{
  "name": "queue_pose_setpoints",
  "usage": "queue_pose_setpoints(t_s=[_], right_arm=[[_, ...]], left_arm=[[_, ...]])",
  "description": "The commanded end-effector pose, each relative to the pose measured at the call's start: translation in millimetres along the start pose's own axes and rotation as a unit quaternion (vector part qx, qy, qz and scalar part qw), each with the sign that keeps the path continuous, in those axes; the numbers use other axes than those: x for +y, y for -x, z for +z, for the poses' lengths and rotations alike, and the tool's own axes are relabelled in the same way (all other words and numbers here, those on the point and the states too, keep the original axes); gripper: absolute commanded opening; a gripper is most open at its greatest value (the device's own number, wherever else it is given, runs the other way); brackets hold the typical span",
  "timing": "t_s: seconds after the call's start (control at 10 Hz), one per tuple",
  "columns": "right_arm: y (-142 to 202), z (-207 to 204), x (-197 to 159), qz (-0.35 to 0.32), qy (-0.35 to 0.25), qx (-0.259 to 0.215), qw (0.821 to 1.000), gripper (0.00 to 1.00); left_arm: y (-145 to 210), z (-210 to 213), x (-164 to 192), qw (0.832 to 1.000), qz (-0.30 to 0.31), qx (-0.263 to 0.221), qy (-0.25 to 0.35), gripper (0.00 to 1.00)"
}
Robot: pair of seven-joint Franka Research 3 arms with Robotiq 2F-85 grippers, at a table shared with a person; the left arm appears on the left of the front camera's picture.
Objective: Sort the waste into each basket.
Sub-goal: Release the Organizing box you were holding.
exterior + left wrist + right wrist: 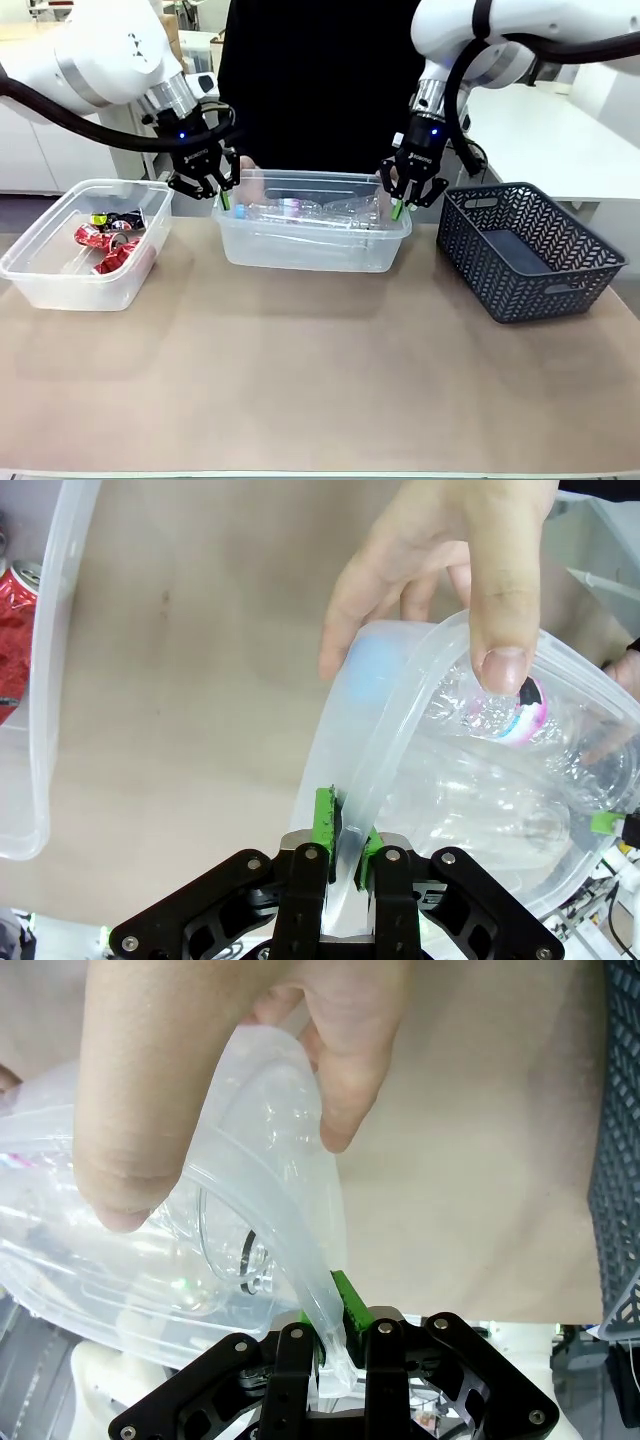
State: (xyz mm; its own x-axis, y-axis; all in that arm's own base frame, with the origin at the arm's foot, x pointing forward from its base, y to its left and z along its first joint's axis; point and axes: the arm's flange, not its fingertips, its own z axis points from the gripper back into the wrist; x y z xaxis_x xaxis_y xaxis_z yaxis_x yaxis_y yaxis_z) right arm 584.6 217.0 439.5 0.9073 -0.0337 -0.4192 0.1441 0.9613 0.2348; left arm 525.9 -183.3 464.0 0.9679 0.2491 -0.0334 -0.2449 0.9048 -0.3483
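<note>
The clear tub point(312, 245) of crumpled clear bottles point(330, 211) is gripped at opposite rims by the left pincer point(226, 200) and right pincer point(398, 208), both clenched.

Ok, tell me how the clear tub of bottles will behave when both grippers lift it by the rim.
The middle tub will likely flex: its thin rim bends where the left gripper pinches it. Probably light, holding only clear bottles. It may sag between the left and right gripper.
</note>
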Motion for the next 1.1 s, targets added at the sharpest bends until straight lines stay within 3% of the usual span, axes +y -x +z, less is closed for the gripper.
queue_pose_setpoints(t_s=[0.0, 0.4, 0.5, 0.6, 0.7, 0.8, 0.9, 1.0], right_arm=[[4.4, -0.7, 3.2, 0.0, -0.002, -0.001, 1.0, 0.06], [0.5, -0.5, 1.1, 0.001, 0.0, 0.0, 1.0, 0.06], [8.9, 2.9, -0.7, 0.006, -0.027, -0.047, 0.999, 0.62], [20.5, 9.1, -5.5, 0.022, -0.048, -0.095, 0.994, 0.62], [36.6, 20.9, -15.6, 0.036, -0.068, -0.142, 0.987, 1.0], [51.8, 32.8, -25.8, 0.055, -0.073, -0.18, 0.979, 0.63], [65.5, 45.5, -36.2, 0.101, -0.096, -0.197, 0.97, 1.0], [75.1, 55.1, -46.4, 0.139, -0.125, -0.204, 0.961, 1.0]], left_arm=[[1.6, 5.0, -1.4, 1.0, 0.019, -0.002, 0.009, 0.07], [0.8, 2.1, -2.9, 1.0, -0.01, 0.001, -0.001, 0.07], [4.3, 7.2, -7.2, 1.0, -0.017, -0.006, 0.004, 0.64], [9.8, 16.0, -8.2, 0.999, -0.017, -0.028, 0.01, 0.64], [17.0, 34.9, -3.3, 0.998, -0.017, -0.051, 0.023, 1.0], [24.4, 54.9, 2.1, 0.997, -0.024, -0.062, 0.051, 0.68], [31.6, 72.2, 7.9, 0.994, -0.038, -0.058, 0.086, 1.0], [36.8, 83.1, 11.7, 0.99, -0.059, -0.041, 0.121, 1.0]])
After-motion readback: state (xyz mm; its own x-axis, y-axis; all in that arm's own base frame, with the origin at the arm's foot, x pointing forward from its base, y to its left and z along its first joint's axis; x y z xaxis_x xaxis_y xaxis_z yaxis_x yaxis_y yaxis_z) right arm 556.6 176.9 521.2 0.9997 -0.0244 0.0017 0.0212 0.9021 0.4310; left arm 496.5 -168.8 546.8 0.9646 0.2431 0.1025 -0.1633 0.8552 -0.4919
